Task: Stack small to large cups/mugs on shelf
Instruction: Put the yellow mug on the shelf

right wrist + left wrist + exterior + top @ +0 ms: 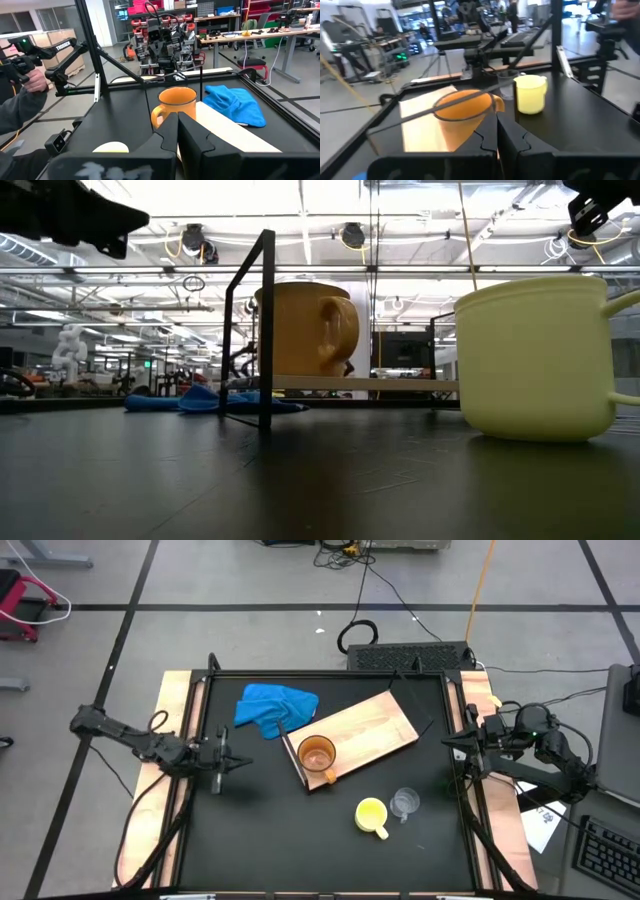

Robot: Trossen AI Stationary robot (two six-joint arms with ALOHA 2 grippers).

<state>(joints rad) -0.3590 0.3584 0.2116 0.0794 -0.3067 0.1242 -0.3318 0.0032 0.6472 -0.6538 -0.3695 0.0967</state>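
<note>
Big risk: the orange mug (317,755) stands right at the near corner of the wooden shelf (365,730). A bump from the side could push it off the edge onto the table (270,830).
Clear cup risk: the clear plastic cup (405,802) looks thin and light. I think a hard squeeze could crush it, and a small knock could tip it.
Crowding risk: the yellow mug (371,815) and the clear cup are just beside each other. Going for one could hit the other.
Cloth risk: the blue cloth (275,707) lies by the left end of the shelf, at about 10 o'clock from the orange mug. It could snag on an arm.
Orange mug: biggest, upright, handle toward 5 o'clock, empty as far as I can see.
Yellow mug: on the table, about 5 o'clock from the orange mug, upright, handle toward 5 o'clock.
Clear cup: on the table, at 2 o'clock from the yellow mug.
Left gripper (232,762): at the table's 9 o'clock side, jaws closed, holding nothing.
Right gripper (455,743): at the 3 o'clock side, jaws closed, holding nothing.
Stacking: not started.
</note>
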